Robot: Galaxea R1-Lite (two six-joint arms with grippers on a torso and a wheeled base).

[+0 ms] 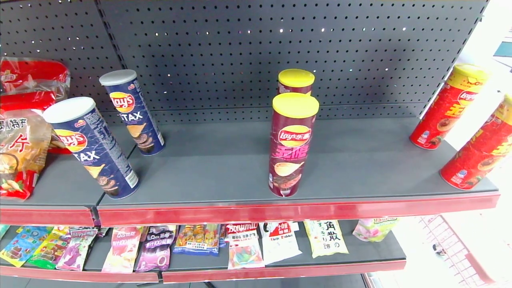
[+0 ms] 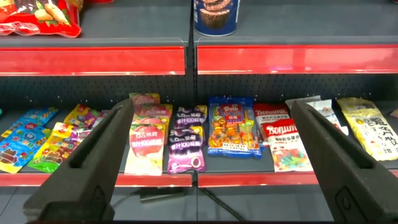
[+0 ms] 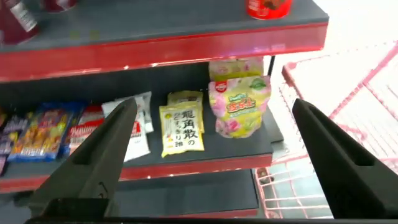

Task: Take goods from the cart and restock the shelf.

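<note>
Both empty, spread wide, facing the shelf (image 1: 224,160): left gripper (image 2: 211,104), right gripper (image 3: 214,102). The cart (image 3: 373,68) lay low to the right, nearest the right arm, its goods hidden; right arm likely best placed.

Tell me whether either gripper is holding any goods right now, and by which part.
Nothing is held. The left gripper and the right gripper are both open, with nothing between them.
</note>
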